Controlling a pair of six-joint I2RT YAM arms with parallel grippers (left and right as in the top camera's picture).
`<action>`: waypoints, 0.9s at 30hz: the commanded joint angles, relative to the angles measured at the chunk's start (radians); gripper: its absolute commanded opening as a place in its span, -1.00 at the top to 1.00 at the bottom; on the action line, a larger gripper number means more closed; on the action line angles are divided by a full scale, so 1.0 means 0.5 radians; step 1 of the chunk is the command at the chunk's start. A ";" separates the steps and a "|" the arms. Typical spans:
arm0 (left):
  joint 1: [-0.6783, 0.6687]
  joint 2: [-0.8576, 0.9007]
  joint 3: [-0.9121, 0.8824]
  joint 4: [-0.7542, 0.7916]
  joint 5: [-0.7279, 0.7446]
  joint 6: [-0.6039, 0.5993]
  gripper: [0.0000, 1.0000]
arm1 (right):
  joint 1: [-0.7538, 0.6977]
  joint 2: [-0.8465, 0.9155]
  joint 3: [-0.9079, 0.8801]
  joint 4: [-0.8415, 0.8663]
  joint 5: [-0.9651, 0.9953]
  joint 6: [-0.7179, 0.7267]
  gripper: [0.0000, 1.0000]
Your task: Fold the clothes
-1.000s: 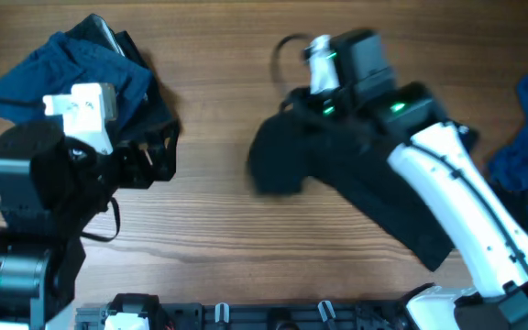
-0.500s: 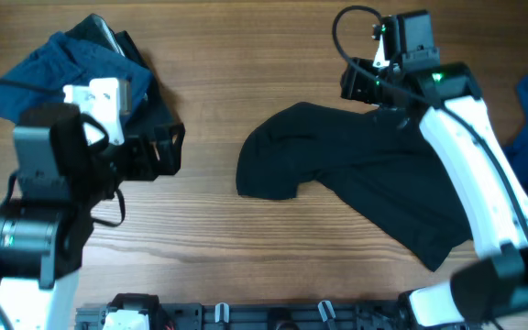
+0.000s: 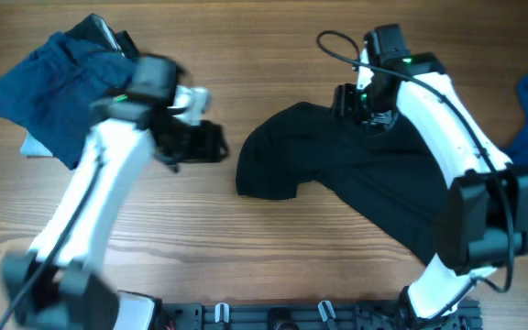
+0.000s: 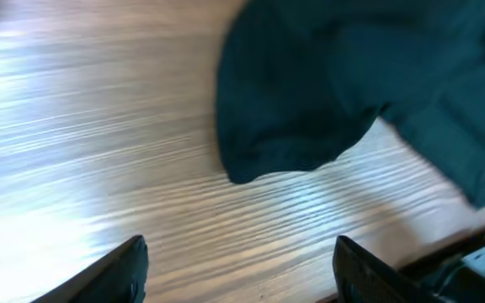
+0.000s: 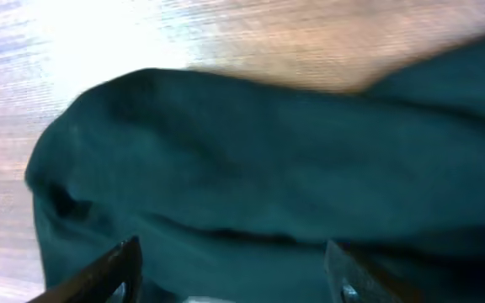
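one large, limp black fabric garment [image 3: 356, 183] lies rumpled from the wooden table [image 3: 246, 238] centre toward 4 o'clock. judged best: pinch opposite edges and draw it flat before folding. right gripper [image 3: 363, 108] hovers at its 12 o'clock edge, left gripper [image 3: 207, 144] near its 9 o'clock lobe, both jaws spread, empty. wrist views prove that; only overhead shows the blue cloth heap [image 3: 53, 92] at 10 o'clock.

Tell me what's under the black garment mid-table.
The wooden table shows beside the black garment, which lies spread on it. Anything beneath the fabric itself is covered, so I cannot tell.
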State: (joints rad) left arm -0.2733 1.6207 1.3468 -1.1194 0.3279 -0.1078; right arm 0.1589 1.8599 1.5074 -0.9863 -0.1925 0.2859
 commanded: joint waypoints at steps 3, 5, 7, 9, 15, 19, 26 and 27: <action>-0.253 0.459 0.011 0.124 -0.124 -0.086 -0.65 | -0.068 -0.556 0.011 -0.197 -0.085 0.011 -0.50; -0.275 0.601 0.011 0.143 -0.108 -0.147 -0.66 | -0.068 -0.753 0.011 -0.280 -0.090 0.011 -0.54; -0.280 0.717 0.011 0.143 -0.090 -0.169 -0.62 | -0.068 -0.955 0.011 -0.363 -0.082 0.017 -0.63; -0.280 0.783 0.011 0.147 -0.089 -0.167 -0.60 | -0.068 -1.096 0.011 -0.430 -0.058 0.040 -0.69; -0.298 0.845 0.011 0.204 -0.073 -0.167 -0.08 | -0.068 -1.269 0.010 -0.668 0.114 0.205 -0.70; -0.308 0.845 0.011 0.243 -0.074 -0.167 0.92 | -0.068 -1.266 -0.069 -0.689 0.319 0.318 -0.66; -0.051 0.655 0.118 0.184 -0.075 -0.168 0.92 | -0.069 -1.196 -0.496 -0.601 0.315 0.452 -0.82; -0.002 0.612 0.123 0.194 -0.075 -0.167 0.92 | -0.069 -1.186 -0.562 -0.586 0.285 0.473 -0.82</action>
State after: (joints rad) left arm -0.3649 2.0277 1.3636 -1.0275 0.2871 -0.1921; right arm 0.1234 1.2396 1.3190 -1.2900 -0.0578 0.4606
